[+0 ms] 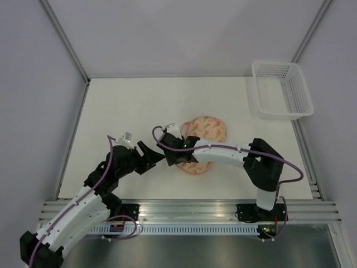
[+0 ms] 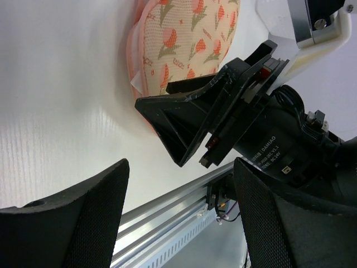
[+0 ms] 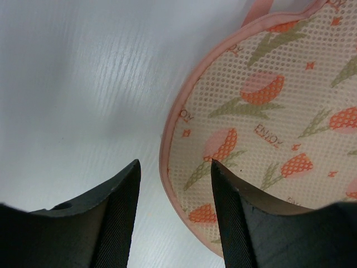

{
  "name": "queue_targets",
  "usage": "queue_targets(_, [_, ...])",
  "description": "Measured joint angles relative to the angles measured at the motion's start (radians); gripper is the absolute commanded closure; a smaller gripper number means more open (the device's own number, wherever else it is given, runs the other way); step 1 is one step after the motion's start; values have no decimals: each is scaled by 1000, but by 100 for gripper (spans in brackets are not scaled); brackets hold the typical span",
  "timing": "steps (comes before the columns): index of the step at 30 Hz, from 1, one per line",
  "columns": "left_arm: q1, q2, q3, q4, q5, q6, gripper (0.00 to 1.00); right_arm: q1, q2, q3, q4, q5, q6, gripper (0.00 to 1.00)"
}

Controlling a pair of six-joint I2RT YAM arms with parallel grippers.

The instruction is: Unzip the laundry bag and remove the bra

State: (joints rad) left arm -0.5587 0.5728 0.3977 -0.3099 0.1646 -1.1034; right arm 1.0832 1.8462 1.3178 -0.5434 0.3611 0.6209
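Seemingly opening the unzipping step: released right hand (image 3: 175, 167) astride the pink rim (image 3: 167, 125) of the laundry bag (image 1: 209, 128) mid-bench (image 1: 139, 100), left hand (image 2: 181, 167) released nearby. Next, likely: locating, then pinching, the zipper pull.

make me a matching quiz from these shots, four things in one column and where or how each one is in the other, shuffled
Things
1. laundry bag
2. white mesh basket
3. left gripper
4. right gripper

Places or states
A. far right corner of the table
B. open, the bag's pink rim showing between its jaws
C. mid-table, partly under the right arm
D. open, left of the bag, facing the other gripper

Pairs: 1-C, 2-A, 3-D, 4-B
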Motion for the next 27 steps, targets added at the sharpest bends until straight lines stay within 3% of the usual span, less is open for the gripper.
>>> queue_targets(10, [0, -7, -12, -1, 0, -3, 20, 9, 61, 32, -55, 57, 17, 59])
queue_targets(16, [0, -8, -12, -1, 0, -4, 20, 9, 61, 37, -71, 86, 30, 78])
queue_targets(20, [0, -8, -13, -1, 0, -4, 20, 10, 56, 36, -80, 98, 38, 98])
queue_targets(27, [0, -5, -26, -1, 1, -5, 20, 12, -24, 8, -112, 127, 60, 99])
